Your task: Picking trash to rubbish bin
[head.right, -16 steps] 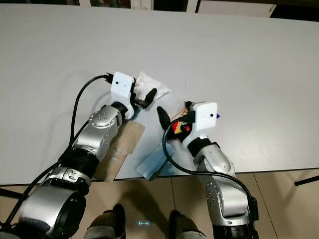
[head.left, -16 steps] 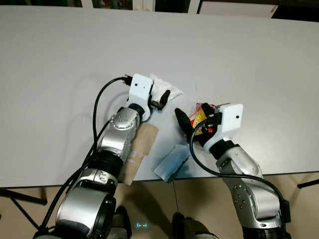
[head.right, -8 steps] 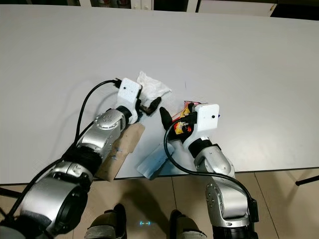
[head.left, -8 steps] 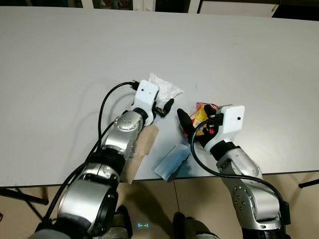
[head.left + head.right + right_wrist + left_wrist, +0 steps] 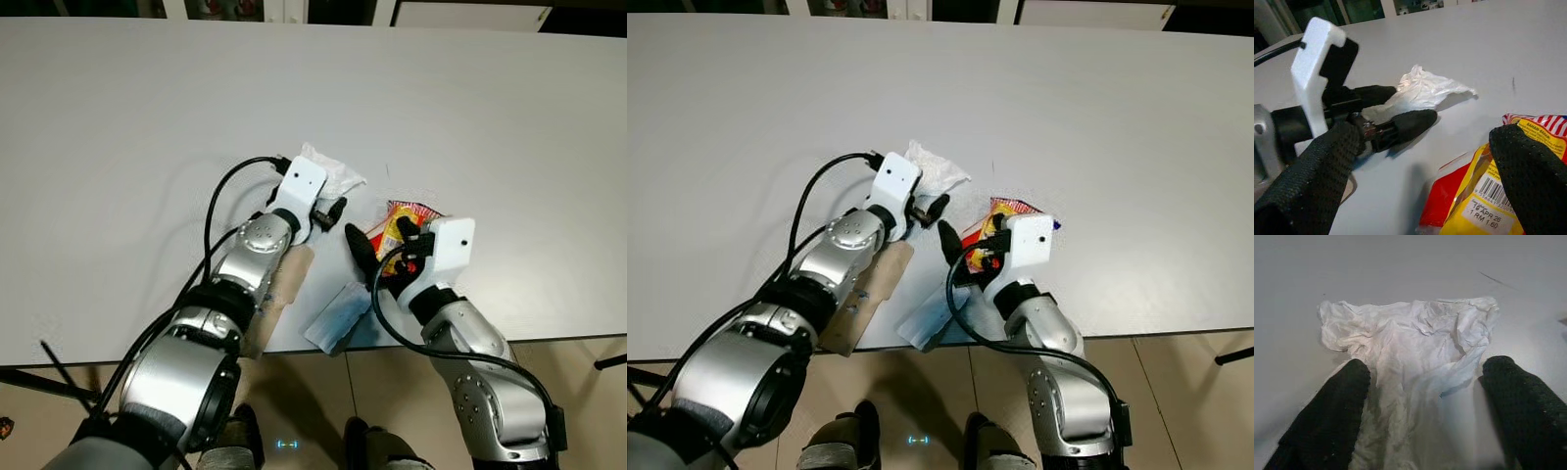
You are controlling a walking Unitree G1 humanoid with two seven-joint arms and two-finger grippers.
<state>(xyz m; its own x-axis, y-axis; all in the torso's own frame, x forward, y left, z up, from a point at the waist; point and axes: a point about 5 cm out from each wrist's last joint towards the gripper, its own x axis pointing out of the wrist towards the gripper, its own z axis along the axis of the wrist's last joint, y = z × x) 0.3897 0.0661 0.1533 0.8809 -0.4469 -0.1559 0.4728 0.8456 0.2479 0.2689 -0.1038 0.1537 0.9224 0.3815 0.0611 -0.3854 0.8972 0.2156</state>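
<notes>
I see a white table (image 5: 118, 117) with four pieces of trash near its front edge. My left gripper (image 5: 1425, 396) sits low over a crumpled white tissue (image 5: 1410, 333); its two black fingers (image 5: 1332, 411) stand apart, one on each side of the tissue, with the paper lying between them, not clamped. In the head views the tissue (image 5: 333, 174) lies just beyond the left gripper's white wrist housing.

My right gripper (image 5: 1425, 161) hovers over a red and yellow snack wrapper (image 5: 1484, 186). Its fingers (image 5: 1528, 171) are spread wide; one is over the wrapper's printed face, the other off to the side above bare table. I cannot tell whether either finger touches the wrapper. In the head views the wrapper (image 5: 400, 220) lies just right of the tissue, partly under the right gripper.

A brown cardboard tube (image 5: 284, 284) lies under my left forearm, overhanging the table's front edge. A light blue folded piece (image 5: 338, 318) lies just beside it at the edge, between the two arms.
</notes>
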